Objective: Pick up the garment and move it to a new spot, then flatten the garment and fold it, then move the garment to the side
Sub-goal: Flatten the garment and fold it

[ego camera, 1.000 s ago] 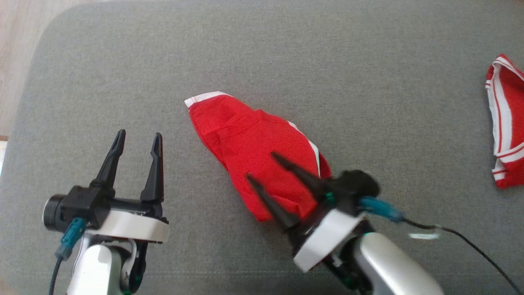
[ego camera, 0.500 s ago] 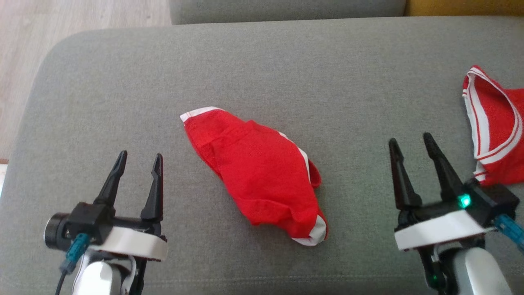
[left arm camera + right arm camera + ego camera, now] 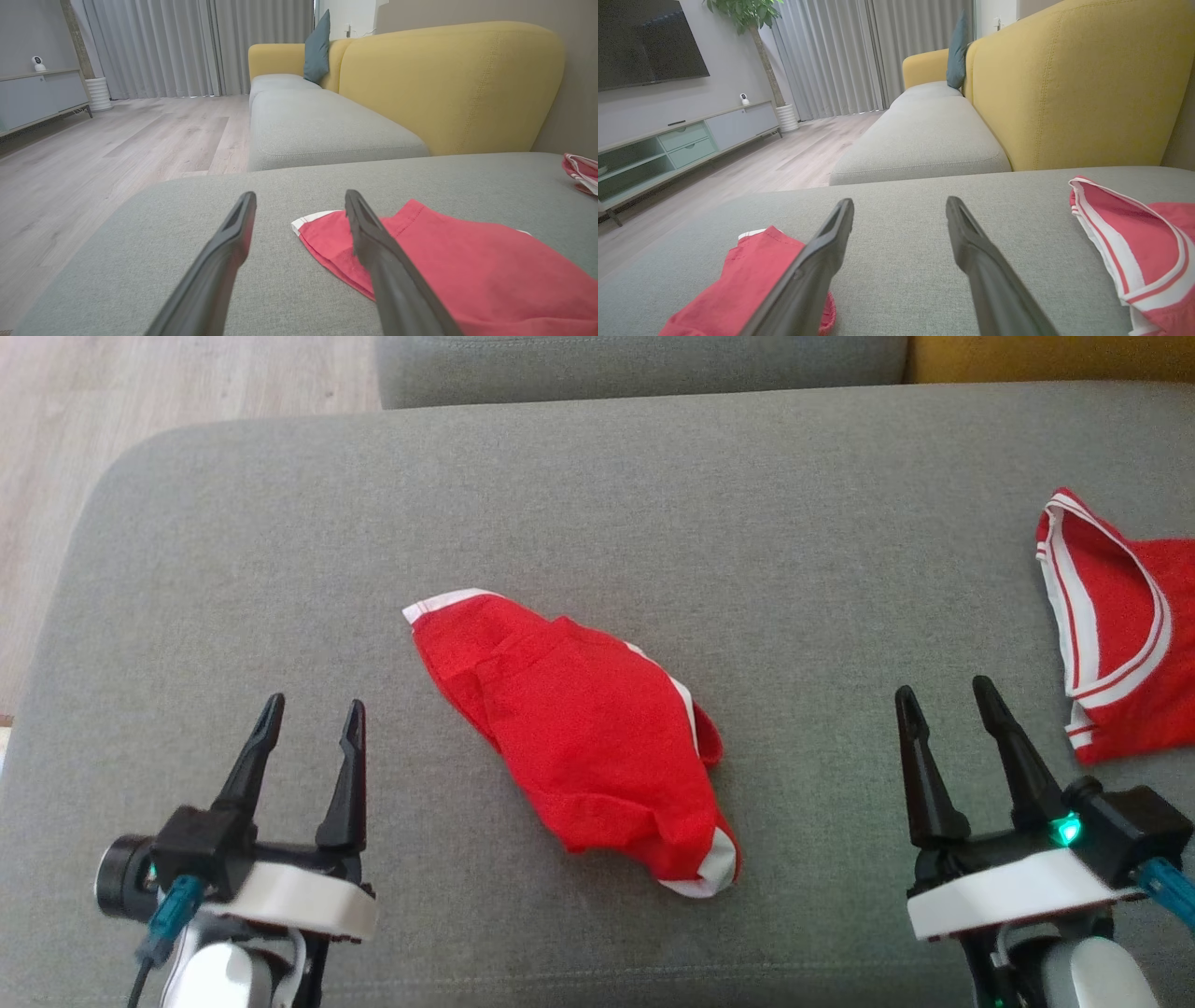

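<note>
- A red garment [image 3: 574, 747] with white trim lies folded into a compact, slanted bundle on the grey sofa cushion [image 3: 653, 504], between the two grippers and slightly ahead of their fingertips.
- The left gripper [image 3: 313, 705] has its two dark fingers spread wide and holds nothing. The bundle lies just to its right.
- The right gripper [image 3: 943, 689] is also spread wide and empty, well apart from the bundle on its left.
- A red-and-white striped garment [image 3: 1116, 635] lies crumpled near the right gripper, ahead and to its right, without touching it.
- Beyond both grippers are a yellow backrest [image 3: 448, 84] and a wooden floor [image 3: 187, 383].
</note>
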Motion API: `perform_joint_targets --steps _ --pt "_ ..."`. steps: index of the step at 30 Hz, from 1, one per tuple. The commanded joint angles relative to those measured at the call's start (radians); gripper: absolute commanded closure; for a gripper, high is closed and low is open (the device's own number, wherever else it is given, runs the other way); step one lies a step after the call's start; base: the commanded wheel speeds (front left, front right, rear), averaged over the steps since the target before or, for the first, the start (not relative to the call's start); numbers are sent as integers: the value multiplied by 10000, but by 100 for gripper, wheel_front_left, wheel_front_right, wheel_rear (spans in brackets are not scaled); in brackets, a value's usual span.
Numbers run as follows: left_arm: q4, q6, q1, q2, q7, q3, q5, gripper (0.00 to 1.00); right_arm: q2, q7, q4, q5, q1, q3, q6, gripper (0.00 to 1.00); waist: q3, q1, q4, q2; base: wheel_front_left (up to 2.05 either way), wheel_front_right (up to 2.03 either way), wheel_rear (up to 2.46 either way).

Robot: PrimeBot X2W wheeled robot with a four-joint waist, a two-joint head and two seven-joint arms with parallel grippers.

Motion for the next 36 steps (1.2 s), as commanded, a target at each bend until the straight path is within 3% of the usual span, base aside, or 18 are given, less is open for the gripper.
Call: perform_joint_targets --steps 1,8,17,26,27,28,29,36 --pt "-334 69 -275 176 6 362 -57 0 -32 19 -425 18 -277 212 -7 0 23 0 -5 0 0 0 0" --pt "-371 105 -335 227 13 312 -101 0 -31 364 -201 -68 -274 401 -7 0 113 0 6 0 0 0 0" --pt "-389 114 -515 253 13 195 -160 0 -118 1650 1268 338 192 2589 -7 0 360 0 166 0 0 0 0" --pt "-325 119 -743 260 -57 155 -254 0 -91 1686 2453 923 -180 3130 -7 0 752 0 355 0 0 0 0" --pt "-309 121 -758 262 -65 152 -259 0 -91 1745 2565 944 -261 3219 -7 16 773 0 366 0 0 0 0" --pt "-294 122 -776 263 -71 145 -263 0 -89 1753 2643 1007 -342 3288 -7 54 792 0 377 0 0 0 0" --pt "-281 127 -793 265 -77 142 -267 0 -90 1751 2709 1066 -429 3354 -7 100 811 0 381 0 0 0 0" --pt "-196 160 -885 227 -110 73 -291 0 -292 1381 2671 1056 -843 2941 -7 100 820 0 470 0 0 0 0"
